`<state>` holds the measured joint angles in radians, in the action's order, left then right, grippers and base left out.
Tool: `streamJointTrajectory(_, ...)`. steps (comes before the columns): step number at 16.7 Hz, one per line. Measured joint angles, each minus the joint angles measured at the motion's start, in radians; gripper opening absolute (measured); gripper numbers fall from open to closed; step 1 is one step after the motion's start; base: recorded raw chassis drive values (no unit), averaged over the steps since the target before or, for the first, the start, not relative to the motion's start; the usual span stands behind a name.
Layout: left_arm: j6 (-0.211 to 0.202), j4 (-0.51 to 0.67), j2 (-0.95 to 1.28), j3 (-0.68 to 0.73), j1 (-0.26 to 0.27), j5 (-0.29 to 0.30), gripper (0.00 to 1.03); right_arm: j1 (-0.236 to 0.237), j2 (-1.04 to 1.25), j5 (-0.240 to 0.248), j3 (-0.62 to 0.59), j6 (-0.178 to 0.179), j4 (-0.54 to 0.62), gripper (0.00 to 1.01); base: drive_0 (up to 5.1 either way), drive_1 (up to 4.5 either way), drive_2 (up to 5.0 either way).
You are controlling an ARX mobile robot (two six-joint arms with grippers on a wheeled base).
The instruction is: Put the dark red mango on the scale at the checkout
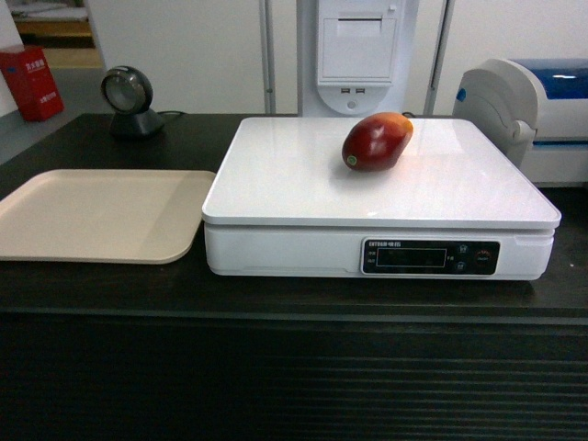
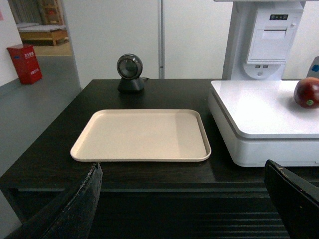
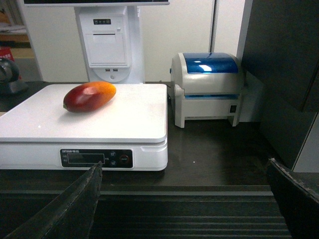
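On the checkout (image 1: pixel 110 289), both grippers (image 2: pixel 184 199) (image 3: pixel 184 199) hang low w/ jaws apart, clear of dark red mango (image 1: pixel 376 141) on scale (image 1: pixel 276 184)

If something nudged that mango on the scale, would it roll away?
Probably a little: the dark red mango is oval and lies on its side on the scale, whose platter looks smooth and flat. Its glossy skin may slip. The uneven shape would likely make it wobble rather than roll far.

Dark red mango (image 1: pixel 377 141), white scale (image 1: pixel 303 175), seemingly ribbed black checkout (image 1: pixel 276 386).
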<state>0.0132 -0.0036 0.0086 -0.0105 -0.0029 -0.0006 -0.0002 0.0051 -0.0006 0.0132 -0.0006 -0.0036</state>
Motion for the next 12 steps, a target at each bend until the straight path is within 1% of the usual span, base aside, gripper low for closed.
streamJointTrajectory(12,0.0,0.0,0.0,0.0,0.0,0.0,0.98,0.0,0.0,0.0,0.0,0.0,0.0,0.98,0.0,0.0,0.0)
